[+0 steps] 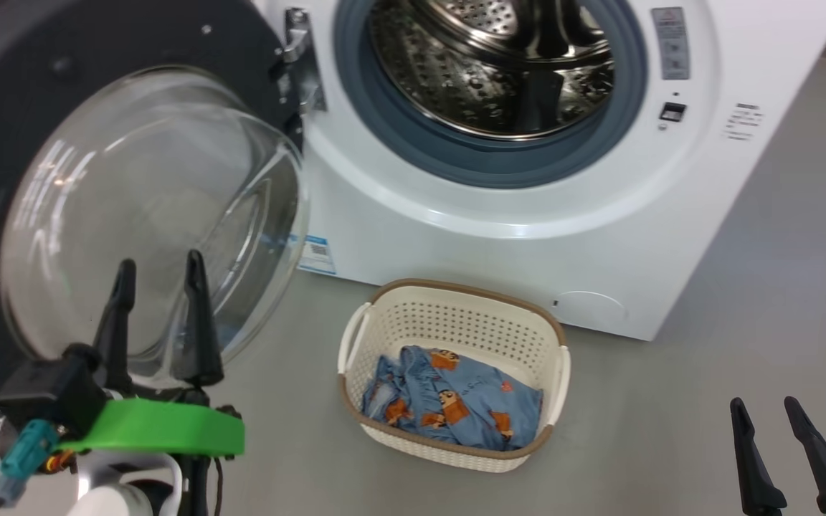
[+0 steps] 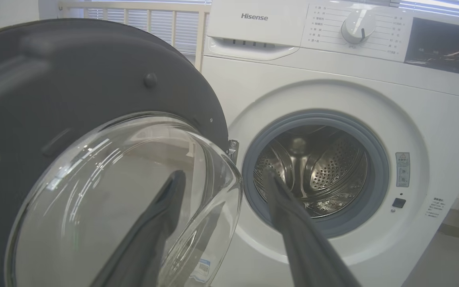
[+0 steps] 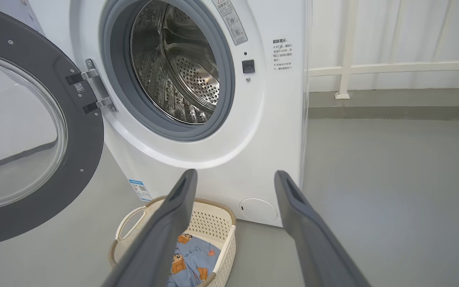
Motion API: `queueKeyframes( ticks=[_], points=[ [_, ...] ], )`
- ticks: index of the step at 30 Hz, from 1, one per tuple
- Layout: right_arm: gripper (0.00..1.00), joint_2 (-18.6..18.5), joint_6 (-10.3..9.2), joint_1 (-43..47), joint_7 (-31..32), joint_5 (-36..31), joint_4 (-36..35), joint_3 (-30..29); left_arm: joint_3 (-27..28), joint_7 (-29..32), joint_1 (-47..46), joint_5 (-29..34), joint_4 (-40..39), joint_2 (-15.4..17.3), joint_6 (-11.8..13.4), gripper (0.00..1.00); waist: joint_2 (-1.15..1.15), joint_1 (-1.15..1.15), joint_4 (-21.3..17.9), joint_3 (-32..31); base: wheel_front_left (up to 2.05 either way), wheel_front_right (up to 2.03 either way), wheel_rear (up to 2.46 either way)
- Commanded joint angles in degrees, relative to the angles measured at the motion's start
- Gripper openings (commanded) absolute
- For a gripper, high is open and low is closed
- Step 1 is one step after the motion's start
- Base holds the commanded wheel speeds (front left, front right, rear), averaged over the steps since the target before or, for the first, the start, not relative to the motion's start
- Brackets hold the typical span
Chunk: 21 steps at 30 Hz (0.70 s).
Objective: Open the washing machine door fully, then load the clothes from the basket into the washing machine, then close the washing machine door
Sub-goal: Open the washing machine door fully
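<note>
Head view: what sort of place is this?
Likely a laundry corner, perhaps a test room. A white front-loading washing machine stands on a bare grey floor. A basket of clothes sits before it, with a white railing beyond.

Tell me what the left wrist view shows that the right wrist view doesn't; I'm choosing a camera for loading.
Left wrist view's extras: the Hisense control panel with its dial, and the left gripper, open. Right wrist view's extras: the basket holding the clothes, and the right gripper, open. Shared: the washing machine door standing open and the steel drum.
</note>
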Motion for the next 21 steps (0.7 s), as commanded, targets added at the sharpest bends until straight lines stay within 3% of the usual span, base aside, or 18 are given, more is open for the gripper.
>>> queueKeyframes(
  ticks=[1,12,21],
  points=[
    [1.0,-1.43,0.09,-1.42,-0.69,-1.24,-2.04,1.76,1.86,-0.33,-0.34,-0.31,-0.67,1.81,-1.08,1.0,0.0,0.0,-3.94,-0.39,0.0,0.0,0.0],
    [1.0,-1.44,0.09,-1.61,-0.69,-1.76,-3.51,2.83,0.86,-4.37,4.89,-1.1,3.79,2.12,-4.7,1.0,0.0,0.0,-13.77,-0.25,0.0,0.0,0.0],
    [1.0,-1.94,0.09,-1.88,-0.69,-4.12,-4.1,4.35,3.57,-6.43,9.37,3.21,6.46,1.69,-7.84,1.0,0.0,0.0,-20.02,0.16,0.0,0.0,0.0]
  ],
)
